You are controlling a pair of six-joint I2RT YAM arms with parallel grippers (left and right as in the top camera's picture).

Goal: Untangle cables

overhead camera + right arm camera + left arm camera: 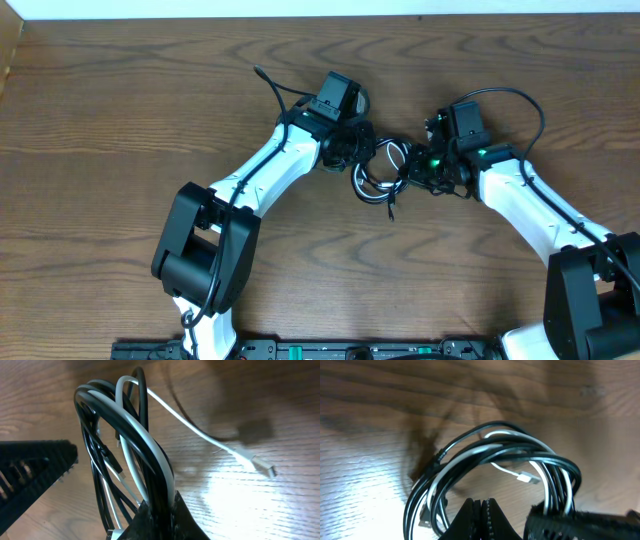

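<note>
- Right jaws: clenched on cables (141, 437), black-and-white bundle looping just ahead.
- Left jaws: closed, seemingly empty, beside the loop.
- Progress: early; strands interwound, one white plug (260, 465) free; separation outstanding.

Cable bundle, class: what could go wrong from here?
The right gripper is shut on several black and white strands of the cable bundle together, so pulling could tighten the tangle. The white plug trails loose and might snag in a loop. The left gripper, shut, sits close by; the two could collide.
</note>
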